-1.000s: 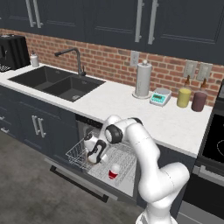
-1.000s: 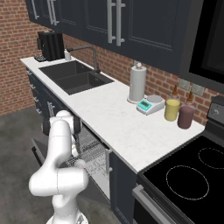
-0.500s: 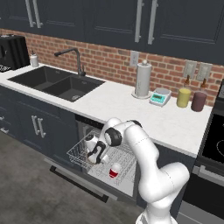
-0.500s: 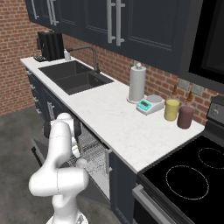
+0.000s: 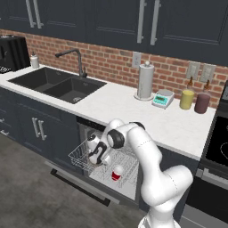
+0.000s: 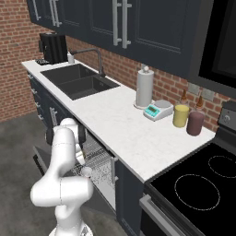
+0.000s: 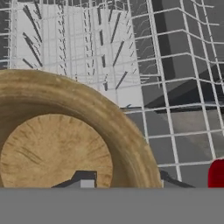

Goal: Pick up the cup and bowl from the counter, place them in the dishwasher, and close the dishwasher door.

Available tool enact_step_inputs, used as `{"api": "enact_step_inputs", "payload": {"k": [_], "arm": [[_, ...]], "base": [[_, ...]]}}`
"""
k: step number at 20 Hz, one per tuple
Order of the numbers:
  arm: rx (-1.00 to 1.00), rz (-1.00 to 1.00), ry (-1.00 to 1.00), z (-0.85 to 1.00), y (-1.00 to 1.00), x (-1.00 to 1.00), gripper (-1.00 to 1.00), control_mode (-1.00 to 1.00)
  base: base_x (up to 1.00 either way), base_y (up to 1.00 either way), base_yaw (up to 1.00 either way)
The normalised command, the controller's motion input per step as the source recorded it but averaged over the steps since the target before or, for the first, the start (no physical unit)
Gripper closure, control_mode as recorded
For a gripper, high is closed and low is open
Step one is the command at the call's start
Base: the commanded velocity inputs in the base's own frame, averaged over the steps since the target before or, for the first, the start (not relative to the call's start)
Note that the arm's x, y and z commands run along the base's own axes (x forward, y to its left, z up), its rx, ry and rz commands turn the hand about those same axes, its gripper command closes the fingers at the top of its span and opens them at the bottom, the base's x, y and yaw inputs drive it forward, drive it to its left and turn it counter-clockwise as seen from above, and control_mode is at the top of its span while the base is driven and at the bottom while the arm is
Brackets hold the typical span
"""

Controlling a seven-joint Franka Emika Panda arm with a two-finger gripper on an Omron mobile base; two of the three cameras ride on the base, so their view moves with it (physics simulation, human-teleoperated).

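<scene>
Hand view shows the bowl [image 7: 57, 144] very close up, a round brown thing with a thick rim and a flat, scratchy-looking middle. It sits low over the silver wire rack [image 7: 144, 65] of the dishwasher. A bit of the red cup [image 7: 217, 174] peeks in at the right edge. In the left base view the hand [image 5: 99, 156] is down inside the rack [image 5: 82, 151], and the cup [image 5: 116, 173] stands in the rack just beside it, toward the robot. The dishwasher door [image 5: 80, 186] lies flat and open below. The bench [image 5: 133, 109] above holds a paper towel roll [image 5: 145, 80], a small scale [image 5: 163, 98], a yellow jar [image 5: 187, 99] and a dark red jar [image 5: 201, 103]. In the right base view the arm bends down to the rack [image 6: 94, 159]. Whether the fingers are apart or pressed on the bowl cannot be told, because the bowl hides the tips in the hand view and the other views are too small. The bowl looks hard and stiff, like wood or clay, and it is probably light. It will not squash, but it could crack or chip if dropped onto the wires. Its rim is the best place to hold, with one finger inside and one outside. The round side looks smooth, so it could slip or tip over if the hold is loose. The thin wires might let it rock, so it should be set down flat and softly.
</scene>
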Motion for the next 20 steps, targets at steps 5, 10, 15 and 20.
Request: {"api": "enact_step_inputs", "payload": {"k": [5, 10, 15, 20], "arm": [[-0.07, 0.0, 0.0, 0.32, 0.0, -0.02, -1.0, -1.0], [-0.03, 0.0, 0.0, 0.6, 0.0, -0.09, -1.0, -1.0], [0.0, 0.0, 0.0, 0.74, 0.14, -0.46, -1.0, -1.0], [0.0, 0.0, 0.0, 0.99, 0.1, -0.7, -1.0, -1.0]], "base": [[0.0, 0.0, 0.0], [0.0, 0.0, 0.0], [0.0, 0.0, 0.0], [0.0, 0.0, 0.0]]}}
